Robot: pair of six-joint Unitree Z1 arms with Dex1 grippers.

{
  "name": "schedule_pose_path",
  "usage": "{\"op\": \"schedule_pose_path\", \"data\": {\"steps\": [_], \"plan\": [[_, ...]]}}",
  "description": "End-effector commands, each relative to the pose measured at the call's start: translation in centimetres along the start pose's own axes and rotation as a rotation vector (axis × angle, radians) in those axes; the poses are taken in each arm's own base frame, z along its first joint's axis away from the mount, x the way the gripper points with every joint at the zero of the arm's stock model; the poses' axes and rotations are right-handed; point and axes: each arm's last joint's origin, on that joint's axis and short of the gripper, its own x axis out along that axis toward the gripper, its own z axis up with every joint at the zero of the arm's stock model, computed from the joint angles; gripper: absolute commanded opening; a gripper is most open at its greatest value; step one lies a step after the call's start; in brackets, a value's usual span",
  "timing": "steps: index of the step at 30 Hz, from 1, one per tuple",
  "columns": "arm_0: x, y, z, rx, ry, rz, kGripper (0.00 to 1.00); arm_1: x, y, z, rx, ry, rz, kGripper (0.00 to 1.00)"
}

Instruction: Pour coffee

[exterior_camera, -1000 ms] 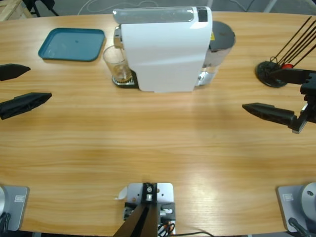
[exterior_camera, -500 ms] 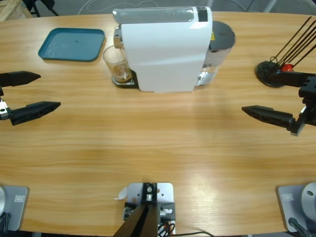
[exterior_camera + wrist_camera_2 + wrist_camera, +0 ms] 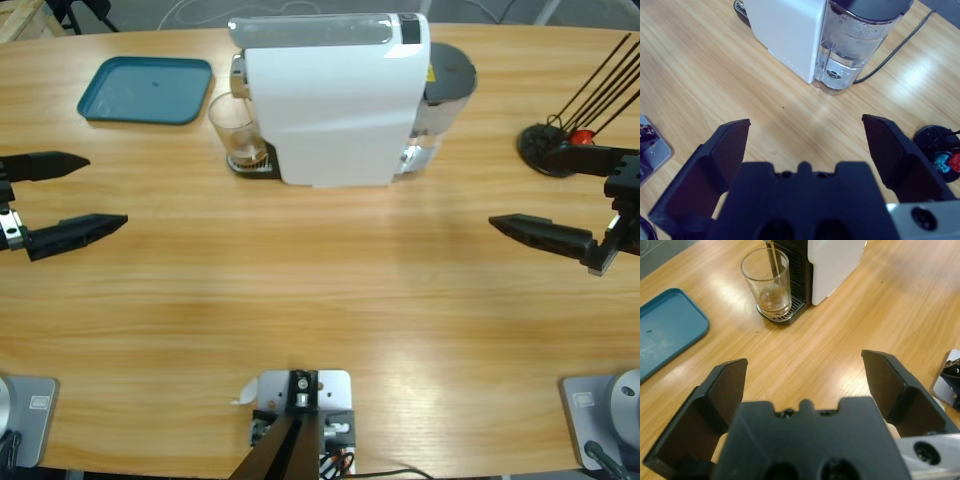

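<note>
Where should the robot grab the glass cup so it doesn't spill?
Probably around the glass cup's bare wall at mid-height, coming in from the side facing the left tool. It stands upright on the drip tray with the coffee machine close behind, so only that side is free.

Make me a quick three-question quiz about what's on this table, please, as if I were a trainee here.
1. True or false: the glass stands on the blue tray.
2. Which claw's camera looks at the glass? A) left claw B) right claw
3. Fill in: a thin stream of coffee runs down into the ____.

Key
1. False. The glass stands on the drip grate of the white coffee machine; the tray lies apart, with nothing on it.
2. A. The left claw faces the glass with jaws open; the right claw, also open, faces the machine's water tank.
3. glass, which holds only a shallow brown layer so far.
</note>
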Motion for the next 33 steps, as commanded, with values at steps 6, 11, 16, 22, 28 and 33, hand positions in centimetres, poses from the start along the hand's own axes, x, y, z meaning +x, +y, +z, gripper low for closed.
{"op": "schedule_pose_path", "data": {"steps": [6,11,16,22,28,33], "plan": [[-0.18,-0.65,-1.43,0.001,0.027,-0.044,1.0,0.61,0.35,-0.95,-0.009,0.043,0.012,0.996],[0.19,-0.51,-1.41,0.049,0.043,-0.047,1.0,0.6,0.41,-0.96,-0.012,0.046,0.016,0.987],[0.49,-0.39,-1.32,0.055,0.053,-0.05,1.0,0.64,0.44,-0.99,-0.014,0.048,0.018,0.987],[0.58,-0.37,-1.36,0.055,0.059,-0.052,1.0,0.74,0.45,-0.99,-0.014,0.052,0.018,0.987],[0.65,-0.3,-1.29,0.053,0.061,-0.046,1.0,1.07,0.48,-0.95,-0.015,0.063,0.021,0.987],[0.75,-0.26,-1.26,0.049,0.064,-0.046,1.0,1.05,0.47,-0.95,-0.015,0.062,0.02,0.992]]}}
